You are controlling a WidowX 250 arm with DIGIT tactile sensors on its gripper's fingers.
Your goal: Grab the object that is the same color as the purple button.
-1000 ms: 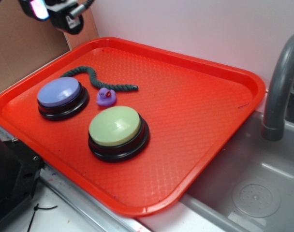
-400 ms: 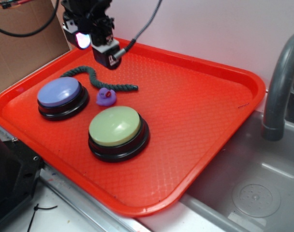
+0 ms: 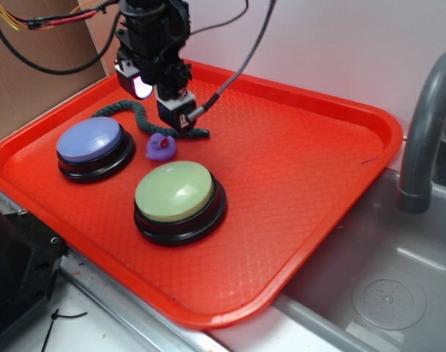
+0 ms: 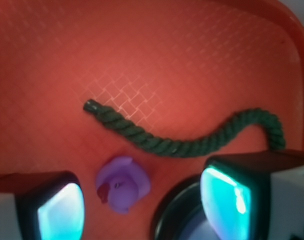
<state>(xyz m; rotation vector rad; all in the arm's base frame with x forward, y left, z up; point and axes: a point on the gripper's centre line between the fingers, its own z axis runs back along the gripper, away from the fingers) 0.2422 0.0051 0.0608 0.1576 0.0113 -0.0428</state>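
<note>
The object, a tiny purple duck [image 3: 161, 147] with a reddish beak, sits on the red tray [image 3: 296, 161] between the purple button [image 3: 91, 139] and the pale green button [image 3: 174, 189]. My gripper [image 3: 159, 103] hangs open just above and behind the duck, over the dark green rope [image 3: 197, 133]. In the wrist view the duck [image 4: 123, 184] lies between the two glowing pads of the gripper [image 4: 144, 207], nearer the left one and touching neither. The purple button's black rim [image 4: 167, 215] shows beside the right pad. The rope [image 4: 192, 142] curves just beyond the duck.
The tray's raised rim [image 3: 208, 73] runs behind the gripper. A grey sink basin [image 3: 384, 286] and a faucet [image 3: 425, 132] lie to the right. A cardboard box [image 3: 32, 73] stands at the back left, and cables trail from the arm.
The gripper has come down from the top left corner and moved right and forward, now standing over the rope right behind the duck. Nothing on the tray has moved.
</note>
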